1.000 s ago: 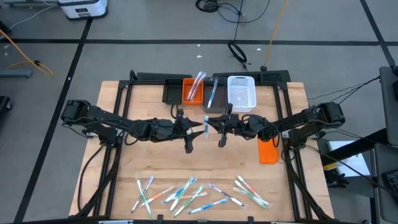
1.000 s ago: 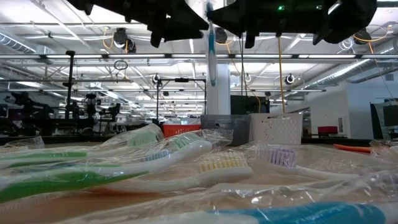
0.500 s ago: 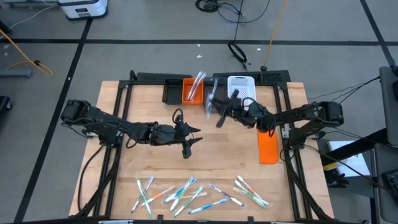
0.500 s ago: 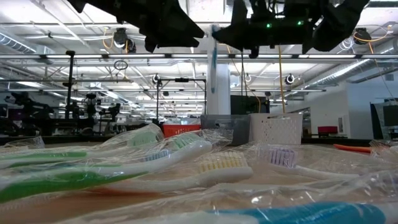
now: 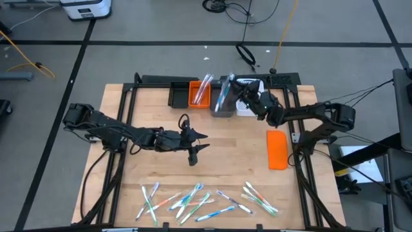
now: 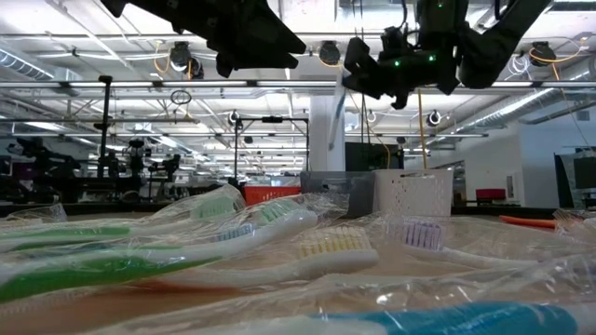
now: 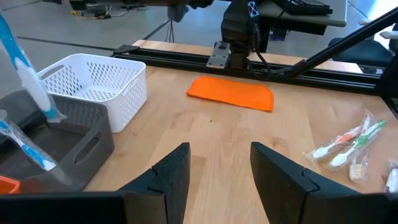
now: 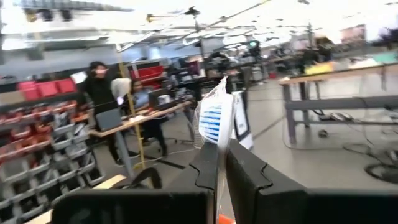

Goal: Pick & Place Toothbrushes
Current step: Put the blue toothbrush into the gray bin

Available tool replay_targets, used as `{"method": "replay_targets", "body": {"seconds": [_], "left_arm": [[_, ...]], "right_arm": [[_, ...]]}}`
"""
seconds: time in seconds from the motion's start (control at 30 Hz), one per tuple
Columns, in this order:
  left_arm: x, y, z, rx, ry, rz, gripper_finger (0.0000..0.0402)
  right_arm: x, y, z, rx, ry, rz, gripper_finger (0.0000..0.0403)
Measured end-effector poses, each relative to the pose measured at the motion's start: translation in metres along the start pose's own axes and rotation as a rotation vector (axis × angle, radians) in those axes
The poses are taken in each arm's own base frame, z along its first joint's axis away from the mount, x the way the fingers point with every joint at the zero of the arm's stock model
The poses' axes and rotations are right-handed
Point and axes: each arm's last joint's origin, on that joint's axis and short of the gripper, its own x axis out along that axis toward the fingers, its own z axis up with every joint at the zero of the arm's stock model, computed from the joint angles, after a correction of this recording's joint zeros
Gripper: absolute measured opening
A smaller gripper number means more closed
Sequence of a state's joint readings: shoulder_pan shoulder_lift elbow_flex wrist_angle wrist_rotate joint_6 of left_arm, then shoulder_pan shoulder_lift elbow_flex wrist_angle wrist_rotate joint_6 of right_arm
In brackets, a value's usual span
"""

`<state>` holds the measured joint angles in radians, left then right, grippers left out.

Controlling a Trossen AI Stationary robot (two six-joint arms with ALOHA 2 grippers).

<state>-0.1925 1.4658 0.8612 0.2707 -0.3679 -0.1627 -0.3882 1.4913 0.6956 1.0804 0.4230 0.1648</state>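
Toothbrush [image 8: 211,121], blue, wrapped: your right gripper [image 5: 243,96] pinches it shut above the grey bin [image 5: 223,111], upper centre, for dropping; left gripper [image 7: 214,168] hovers half-open, empty.

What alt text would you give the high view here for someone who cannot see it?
Seen from above, the right gripper holds a blue toothbrush over the grey bin at the table's far edge. The left gripper hangs open mid-table, and loose toothbrushes lie along the near edge.
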Motion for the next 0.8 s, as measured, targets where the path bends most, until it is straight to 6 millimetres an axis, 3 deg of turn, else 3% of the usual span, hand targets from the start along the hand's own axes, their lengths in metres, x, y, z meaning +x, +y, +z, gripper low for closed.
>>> {"method": "replay_targets", "body": {"seconds": [0.43, 0.57, 0.8], "left_arm": [[0.000, 0.000, 0.000, 0.002, -0.001, 0.000, 0.0166], [0.000, 0.000, 0.000, 0.002, 0.000, 0.000, 0.0166], [0.000, 0.000, -0.001, 0.004, 0.005, 0.002, 0.0166]], "right_arm": [[0.021, -0.035, -0.049, 0.140, 0.062, -0.115, 0.0007], [0.022, -0.038, -0.066, 0.168, 0.097, -0.127, 0.0007], [0.023, -0.040, -0.076, 0.167, 0.123, -0.137, 0.0008]]}}
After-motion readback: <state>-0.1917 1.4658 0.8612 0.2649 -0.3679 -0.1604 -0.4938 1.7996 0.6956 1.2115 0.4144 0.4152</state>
